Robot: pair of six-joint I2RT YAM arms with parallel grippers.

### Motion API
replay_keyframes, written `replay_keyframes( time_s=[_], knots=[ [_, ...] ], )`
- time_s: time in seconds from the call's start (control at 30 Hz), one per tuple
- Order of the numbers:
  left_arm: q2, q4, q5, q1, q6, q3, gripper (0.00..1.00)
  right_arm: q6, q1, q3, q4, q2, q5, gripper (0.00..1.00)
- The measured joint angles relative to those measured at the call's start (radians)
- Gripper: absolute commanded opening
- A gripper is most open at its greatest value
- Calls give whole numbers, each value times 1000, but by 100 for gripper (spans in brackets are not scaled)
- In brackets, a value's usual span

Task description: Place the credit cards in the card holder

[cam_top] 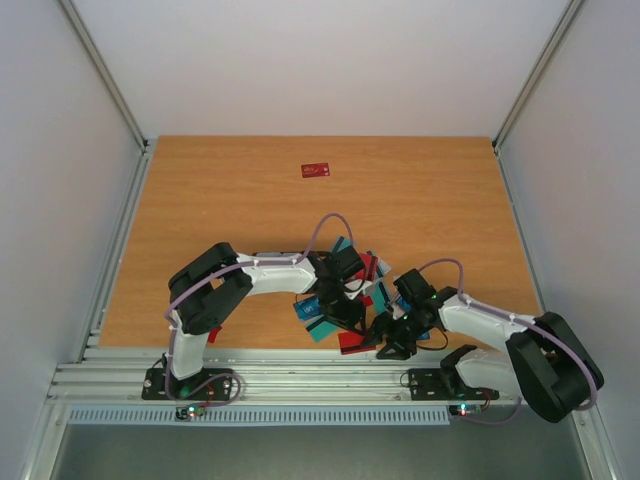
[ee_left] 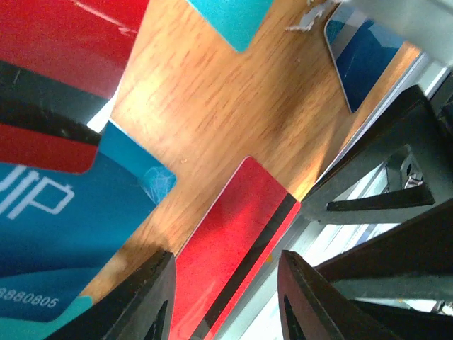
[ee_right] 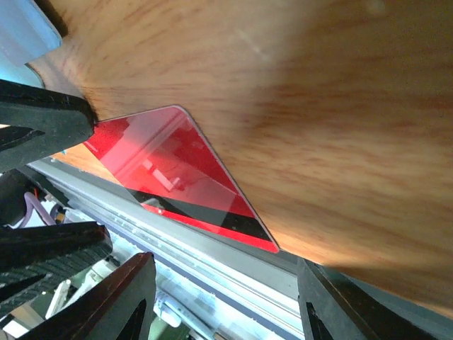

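Observation:
Several credit cards lie fanned in a pile [cam_top: 335,290] near the table's front edge: red [ee_left: 64,42], blue [ee_left: 56,234] and teal [ee_left: 233,21]. One red card with a black stripe [ee_left: 233,248] [ee_right: 177,166] [cam_top: 353,343] lies apart and overhangs the table's front edge. My left gripper [ee_left: 225,258] [cam_top: 350,312] is open low over this card, a finger on each side. Just right of the card, my right gripper [ee_right: 225,262] [cam_top: 387,338] is open and empty. Another red card [cam_top: 316,170] lies far back. The card holder is partly in view behind my left arm.
The metal rail [ee_right: 233,276] runs right below the table's front edge [cam_top: 300,350]. The two grippers are close together, and the left finger [ee_right: 42,127] shows in the right wrist view. Side walls enclose the wooden table [cam_top: 420,200].

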Motion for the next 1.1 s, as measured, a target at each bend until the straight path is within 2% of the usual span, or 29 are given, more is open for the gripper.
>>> replay_keyframes(
  time_s=[0.37,0.63,0.77,1.1],
  knots=[
    [-5,-118,-23,10,27,22,42,238,50,-65,27,-155,61,62],
    [-13,-137,-21,17,27,14,42,486,247,-62,49,-264,223,64],
    [-18,-136,-14,19,27,4,42,581,330,-56,84,-252,312,63],
    [-20,-133,16,23,28,-11,42,720,427,-47,214,-130,420,62]
  ],
)
